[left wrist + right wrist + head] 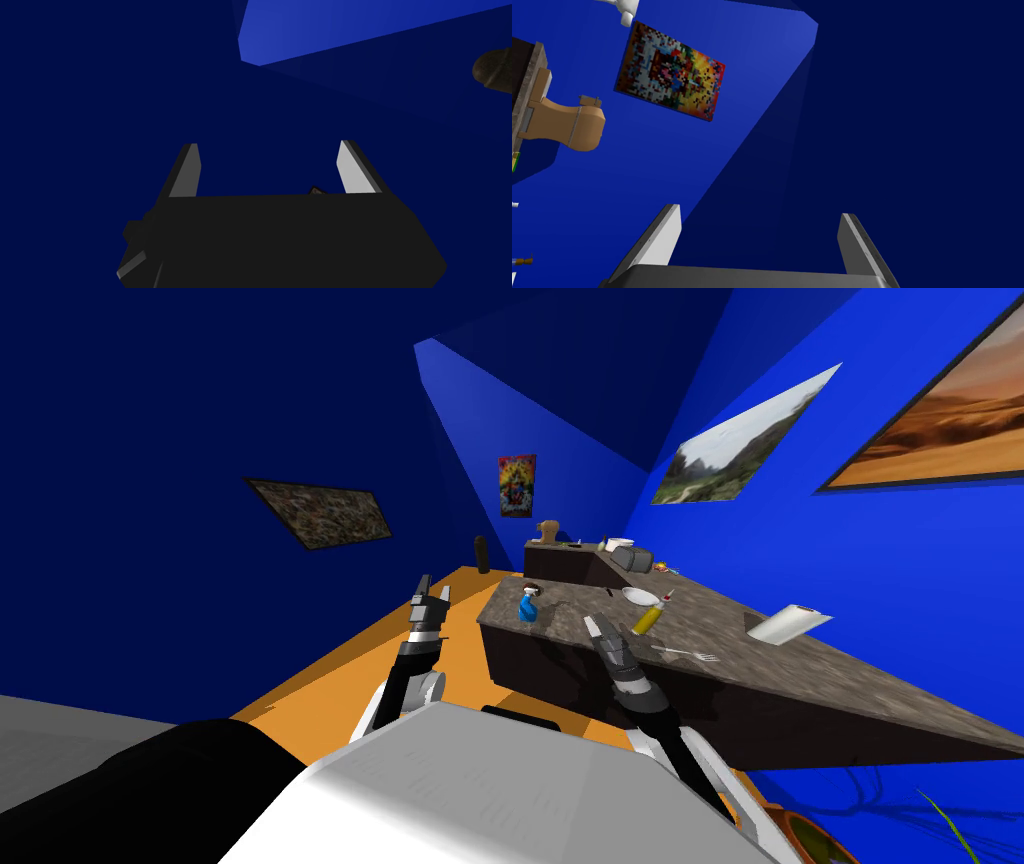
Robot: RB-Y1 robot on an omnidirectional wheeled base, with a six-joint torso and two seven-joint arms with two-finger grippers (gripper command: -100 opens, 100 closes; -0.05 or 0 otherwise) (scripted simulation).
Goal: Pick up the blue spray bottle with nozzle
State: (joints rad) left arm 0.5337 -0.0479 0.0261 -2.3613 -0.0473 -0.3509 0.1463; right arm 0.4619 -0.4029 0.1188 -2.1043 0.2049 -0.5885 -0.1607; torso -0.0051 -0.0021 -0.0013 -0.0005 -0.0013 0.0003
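The blue spray bottle [527, 608] with a brown nozzle stands near the left end of a mottled brown counter [720, 648] in the head view. My right gripper [597, 625] hovers over the counter's near edge, to the right of the bottle and apart from it, its fingers [657, 240] open with nothing between them. My left gripper [432, 587] is raised over the orange floor, left of the counter, open and empty; its fingers [356, 167] stand wide apart in the left wrist view.
On the counter lie a yellow bottle [647, 618], a white plate [637, 595], a fork [690, 654] and a paper towel roll [790, 624]. A toaster [633, 556] and a tan stand mixer [547, 530] sit at the back. Blue walls carry framed pictures.
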